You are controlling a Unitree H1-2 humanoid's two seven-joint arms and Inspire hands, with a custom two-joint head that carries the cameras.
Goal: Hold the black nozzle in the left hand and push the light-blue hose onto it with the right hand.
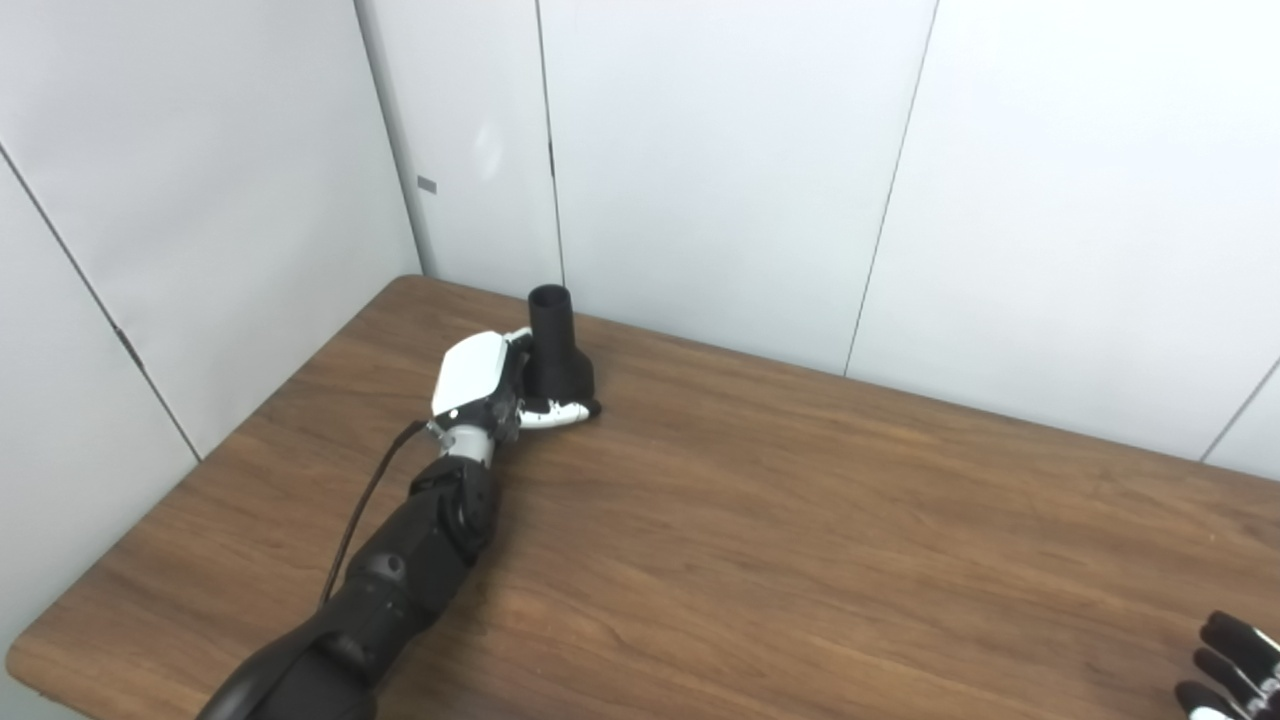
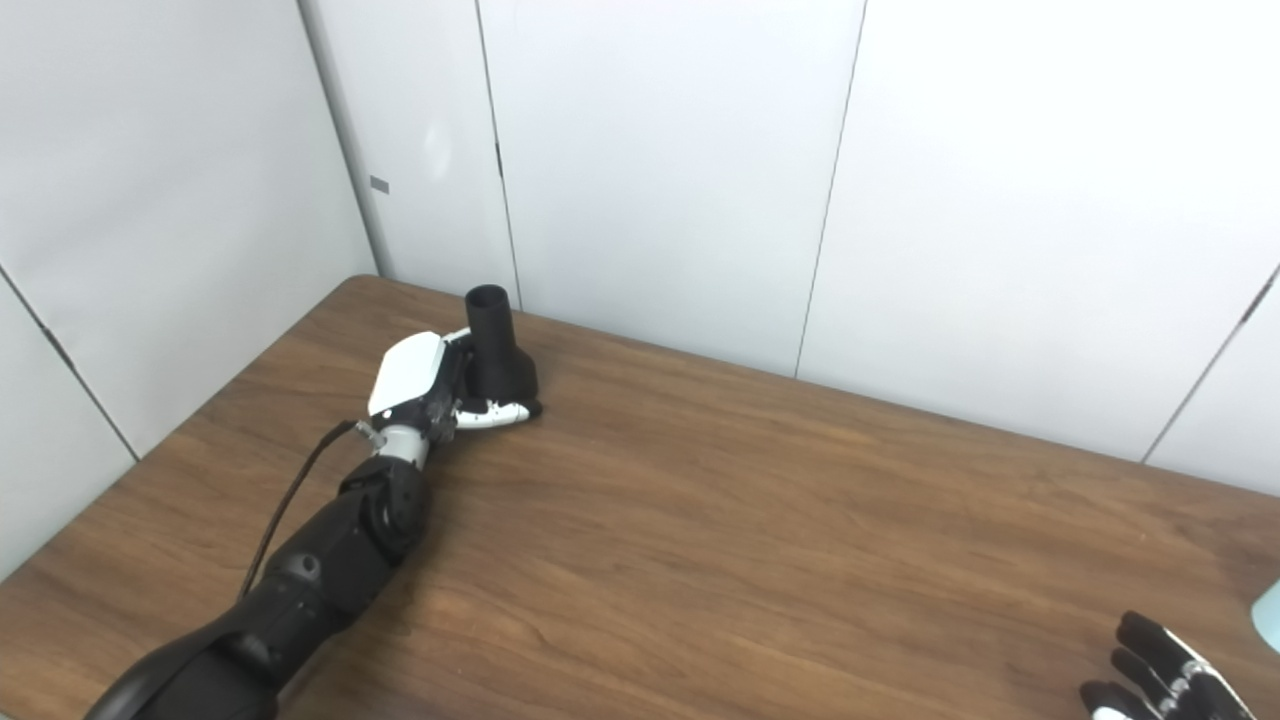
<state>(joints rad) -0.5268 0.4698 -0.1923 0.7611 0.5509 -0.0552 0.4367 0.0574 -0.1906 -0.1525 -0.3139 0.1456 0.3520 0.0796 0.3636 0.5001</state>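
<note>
Left hand point(image 1: 490, 385) is wrapped around the wide base of the black nozzle point(image 1: 556, 345), thumb hooked across the front, so I'd call that clamped on. Nozzle's standing upright on the wooden table point(image 1: 800, 520) up around 10 o'clock, near the back corner by the white wall panels point(image 1: 700, 150), narrow open mouth pointing up. Makes sense to me: gripping low on the flare leaves the thin neck free for something to slide over it.

Right hand point(image 2: 1160, 675) is barely in shot at 5 o'clock, just dark fingers point(image 1: 1235, 650) spread apart, holding nothing as far as I can see. Only hint of the light-blue hose point(image 2: 1270, 605) is a pale sliver at the right edge of the right eye view, just beside that hand. So I reckon the hose grab hasn't happened yet.
</note>
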